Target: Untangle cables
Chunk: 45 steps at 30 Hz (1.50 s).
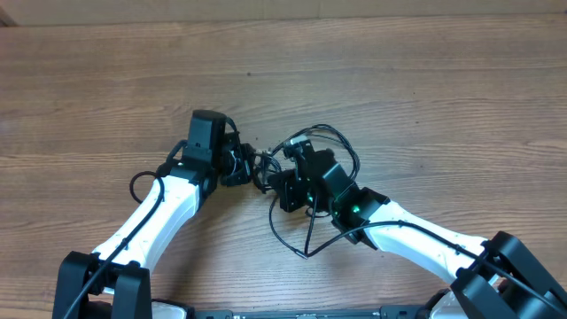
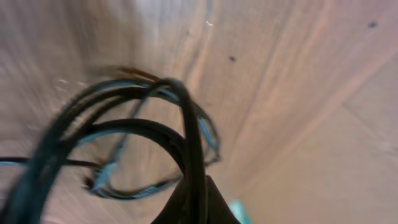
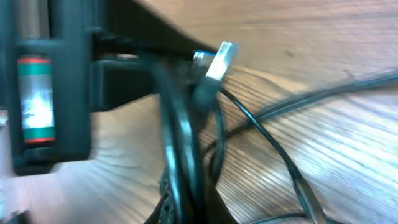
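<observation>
The cables (image 1: 330,140) are thin black cords bunched mid-table between both arms, with loops spreading right and one loop (image 1: 297,241) trailing toward the front. My left gripper (image 1: 249,167) is shut on a strand at the tangle's left side. In the left wrist view that cord (image 2: 189,130) runs straight into the closed left gripper (image 2: 198,210), and blurred loops (image 2: 112,134) hang beyond it. My right gripper (image 1: 271,182) is shut on strands just right of the left one. The right wrist view shows cords (image 3: 180,137) entering the closed right gripper (image 3: 189,210) and a silver-tipped plug (image 3: 219,59) above them.
The wooden table (image 1: 425,80) stretches all around the tangle. The left gripper's black body (image 3: 53,93) fills the left of the right wrist view, very close. Thicker arm cords run along both white arms (image 1: 151,217).
</observation>
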Motion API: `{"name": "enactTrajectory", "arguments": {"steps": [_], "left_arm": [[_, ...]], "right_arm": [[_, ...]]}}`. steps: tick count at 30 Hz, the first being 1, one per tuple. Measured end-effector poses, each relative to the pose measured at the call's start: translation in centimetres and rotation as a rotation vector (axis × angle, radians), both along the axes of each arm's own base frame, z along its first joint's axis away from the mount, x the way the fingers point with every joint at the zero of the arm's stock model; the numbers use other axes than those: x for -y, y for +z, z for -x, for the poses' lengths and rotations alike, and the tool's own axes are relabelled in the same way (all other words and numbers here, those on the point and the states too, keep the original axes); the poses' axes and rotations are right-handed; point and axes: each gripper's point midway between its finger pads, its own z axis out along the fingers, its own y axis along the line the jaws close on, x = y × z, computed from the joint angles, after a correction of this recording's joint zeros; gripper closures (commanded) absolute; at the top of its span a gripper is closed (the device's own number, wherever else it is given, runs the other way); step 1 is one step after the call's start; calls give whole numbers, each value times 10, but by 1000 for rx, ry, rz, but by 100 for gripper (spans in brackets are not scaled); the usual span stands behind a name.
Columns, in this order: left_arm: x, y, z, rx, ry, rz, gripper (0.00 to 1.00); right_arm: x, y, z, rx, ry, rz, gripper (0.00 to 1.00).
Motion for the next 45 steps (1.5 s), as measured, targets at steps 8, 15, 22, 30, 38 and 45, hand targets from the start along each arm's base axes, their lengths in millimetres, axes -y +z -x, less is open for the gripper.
{"name": "enactTrajectory", "arguments": {"steps": [8,15,22,30,38,45], "left_arm": [[10,-11,32,-45,-243,-41,96],[16,-16,63,-107,-404,-26,96],[26,-12,69,-102,-457,5,96],[31,-4,53,-18,-463,12,95],[38,8,30,88,-422,41,96],[40,22,11,151,-358,84,96]], "right_arm": [[33,-18,-15,-31,-242,106,96],[32,-10,-24,1,-279,70,96],[30,-5,-30,27,-295,52,96],[30,-2,-34,22,-278,25,96],[26,-3,-29,19,-163,25,96],[19,-5,-18,7,-82,24,96]]}}
